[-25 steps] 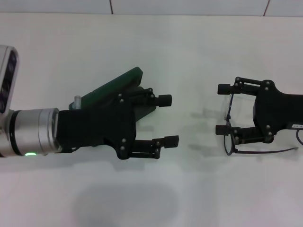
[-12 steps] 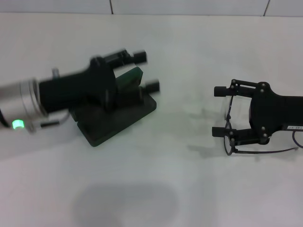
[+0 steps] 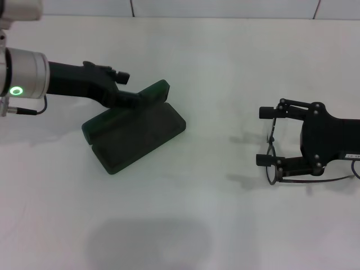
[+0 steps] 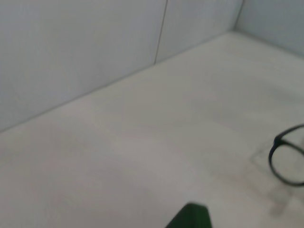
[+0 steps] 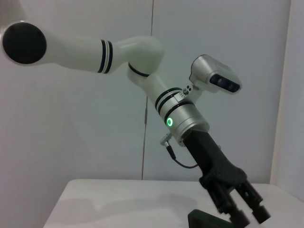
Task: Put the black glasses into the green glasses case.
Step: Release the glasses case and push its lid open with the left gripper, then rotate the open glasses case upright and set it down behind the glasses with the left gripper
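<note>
White surface (image 3: pixel 225 56) carries everything, with a pale wall (image 3: pixel 225 7) behind its far edge. Taking the green glasses case (image 3: pixel 140 135) as the landmark: it lies open on the surface's left half, its base flat and its lid (image 3: pixel 152 93) tilted up along the far side. The left end effector (image 3: pixel 125 95) reaches in from the case's left and sits over the far side of the case, at the raised lid; from the head view its fingers are spread apart, one of them over the lid. In the right wrist view that same arm slopes down toward a dark green corner of the case (image 5: pixel 204 219). Well to the right of the case, the right end effector (image 3: pixel 270 136) hangs over the black glasses (image 3: pixel 274 169), fingers spread apart, one on each side of the front frame. The glasses rest on the surface, one slim temple arm running away from the case.
</note>
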Robot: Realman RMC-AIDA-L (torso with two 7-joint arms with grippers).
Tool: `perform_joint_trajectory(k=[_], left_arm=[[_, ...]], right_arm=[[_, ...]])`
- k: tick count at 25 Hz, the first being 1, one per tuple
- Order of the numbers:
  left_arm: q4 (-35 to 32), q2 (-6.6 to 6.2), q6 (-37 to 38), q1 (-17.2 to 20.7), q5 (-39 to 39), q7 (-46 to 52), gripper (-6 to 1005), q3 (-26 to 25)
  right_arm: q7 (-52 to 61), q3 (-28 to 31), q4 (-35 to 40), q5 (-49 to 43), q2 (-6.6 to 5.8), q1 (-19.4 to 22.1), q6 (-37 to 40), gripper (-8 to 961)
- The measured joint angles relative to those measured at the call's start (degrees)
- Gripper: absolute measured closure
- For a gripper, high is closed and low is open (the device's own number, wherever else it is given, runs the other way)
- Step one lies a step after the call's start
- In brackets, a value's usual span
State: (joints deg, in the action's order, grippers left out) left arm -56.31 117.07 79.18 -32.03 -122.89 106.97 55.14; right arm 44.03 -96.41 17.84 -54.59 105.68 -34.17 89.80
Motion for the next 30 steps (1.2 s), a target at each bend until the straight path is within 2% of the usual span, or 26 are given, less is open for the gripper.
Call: perform_joint_trajectory(k=[4,6,16,22,27,29,30], left_arm=[[-3.3,2.16,-0.2,-0.1,-7.1,2.4,227,0.3],[-3.7,2.48,-0.3,-0.1,-9.4,3.6,247,1.1],[-4.1,2.43,-1.3,-0.4,-12.1,7.1,349,3.1],[-4.2,2.39,-1.4,-1.0,-12.1,7.1,475,3.2],[-4.9,2.27,-1.4,-2.2,-12.5,6.2,580,3.9],[-4.9,2.13,-1.5,-3.1,-12.6,5.8,782,4.3],[-5.0,2.06,-1.5,-3.7,-12.6,5.5,785,4.5]], right_arm=[[-0.1,0.0,0.0,0.0,-0.09,0.0,-0.1,113],[-0.1,0.0,0.0,0.0,-0.1,0.0,-0.1,113],[-0.4,-0.1,0.0,0.0,-0.22,0.0,-0.2,113],[-1.5,-0.3,0.0,-0.4,0.04,0.0,-0.1,113],[-1.6,0.0,2.3,-6.2,0.83,0.3,-0.2,113],[-1.6,0.0,2.5,-7.0,1.07,0.4,-0.4,113],[-1.6,0.0,2.7,-7.7,1.3,0.5,-0.5,113]])
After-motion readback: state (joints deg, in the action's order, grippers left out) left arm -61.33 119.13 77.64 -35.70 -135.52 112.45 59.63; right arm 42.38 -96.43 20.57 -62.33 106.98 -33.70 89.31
